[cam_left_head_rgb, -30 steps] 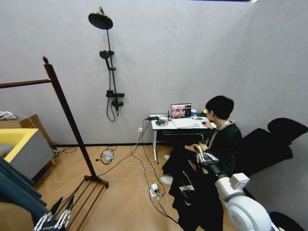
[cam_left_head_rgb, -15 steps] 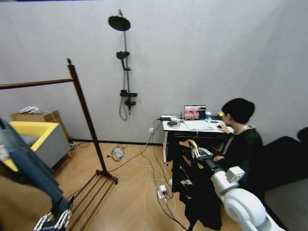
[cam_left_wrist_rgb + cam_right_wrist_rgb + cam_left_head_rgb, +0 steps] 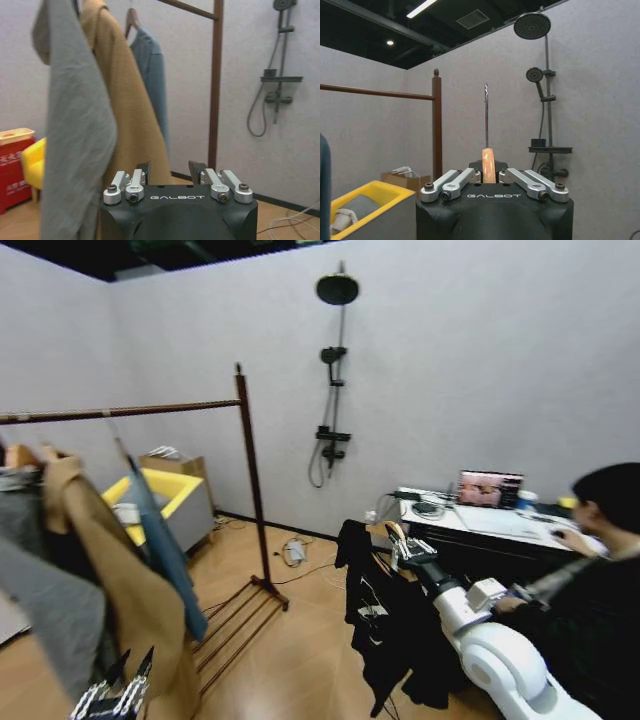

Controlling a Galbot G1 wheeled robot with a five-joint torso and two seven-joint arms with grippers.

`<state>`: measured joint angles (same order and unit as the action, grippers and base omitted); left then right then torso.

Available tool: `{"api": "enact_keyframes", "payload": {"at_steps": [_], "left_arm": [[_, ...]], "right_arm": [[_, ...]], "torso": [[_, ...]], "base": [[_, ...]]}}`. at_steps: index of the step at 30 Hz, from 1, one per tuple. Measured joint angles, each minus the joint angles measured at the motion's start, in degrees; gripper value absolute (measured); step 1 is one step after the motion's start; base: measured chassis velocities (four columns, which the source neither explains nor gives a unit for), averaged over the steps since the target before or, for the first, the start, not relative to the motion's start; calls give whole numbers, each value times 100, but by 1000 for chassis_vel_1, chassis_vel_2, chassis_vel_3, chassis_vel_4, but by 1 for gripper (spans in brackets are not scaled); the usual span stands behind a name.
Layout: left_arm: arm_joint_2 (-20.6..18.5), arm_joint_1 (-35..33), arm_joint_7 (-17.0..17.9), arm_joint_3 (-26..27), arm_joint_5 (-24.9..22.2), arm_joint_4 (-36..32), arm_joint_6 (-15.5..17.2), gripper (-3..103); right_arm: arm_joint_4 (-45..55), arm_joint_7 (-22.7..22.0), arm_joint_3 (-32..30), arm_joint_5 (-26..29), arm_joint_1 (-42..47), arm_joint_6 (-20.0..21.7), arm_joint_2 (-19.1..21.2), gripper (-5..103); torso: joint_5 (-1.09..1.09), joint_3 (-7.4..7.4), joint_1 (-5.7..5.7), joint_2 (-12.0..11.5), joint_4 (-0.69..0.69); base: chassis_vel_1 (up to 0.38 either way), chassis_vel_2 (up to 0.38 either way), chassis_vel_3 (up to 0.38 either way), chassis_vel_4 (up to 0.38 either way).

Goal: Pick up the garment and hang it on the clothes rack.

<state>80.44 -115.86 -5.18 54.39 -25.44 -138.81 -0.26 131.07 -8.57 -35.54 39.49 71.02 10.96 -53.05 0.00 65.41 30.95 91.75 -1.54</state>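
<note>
Right gripper (image 3: 404,548): closed on the light wooden hanger (image 3: 488,165) at its neck, arm stretched forward at about chest height; in the right wrist view the wood sits pinched between the fingers and the metal hook (image 3: 486,115) stands straight up, which I judge is meant to keep the hook free and upright for the bar.
Garment (image 3: 385,625): a black short-sleeved T-shirt hanging from that hanger below the right gripper, clear of the floor, well apart from the rack; held by the hanger so the cloth drapes loose instead of bunching.
Garment's look: limp, folded in on itself along the front, one sleeve sticking out toward the rack side, a small white print on the chest.
Clothes rack (image 3: 249,475): dark reddish-brown post with a knob finial, horizontal top bar (image 3: 120,412) and slatted base, off to the robot's left.
Already on the bar: a tan coat (image 3: 125,590), a teal-blue shirt (image 3: 162,545) and a grey garment (image 3: 75,125), leaving bare bar near the post, a likely spot for the hook.
Left gripper (image 3: 172,172): low at the robot's left side, fingers parted and holding nothing, close to the hanging coat.
</note>
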Motion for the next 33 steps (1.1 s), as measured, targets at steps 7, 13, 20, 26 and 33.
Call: {"api": "enact_keyframes", "payload": {"at_steps": [7,13,20,26,33], "left_arm": [[0,0,0,0,0,0,0,46],[0,0,1,0,0,0,0,46],[0,-1,1,0,0,0,0,46],[0,0,1,0,0,0,0,46],[0,-1,0,0,0,0,0,46]], "right_arm": [[13,-79,-25,21,7,-37,7,10],[38,-169,-99,116,-85,-87,117,10],[3,-182,-124,110,-211,-71,260,10],[3,-69,-135,93,-171,-33,319,10],[37,-56,-92,46,-165,26,306,10]], "torso": [[0,-53,-52,-104,-1],[0,-95,-89,-183,2],[-1,-103,-95,-198,2],[1,-103,-97,-192,-3],[0,-98,-90,-188,0]], "base": [[124,117,118,119],[125,124,129,123],[52,62,73,51],[-18,19,16,-17],[-119,117,127,-114]]}}
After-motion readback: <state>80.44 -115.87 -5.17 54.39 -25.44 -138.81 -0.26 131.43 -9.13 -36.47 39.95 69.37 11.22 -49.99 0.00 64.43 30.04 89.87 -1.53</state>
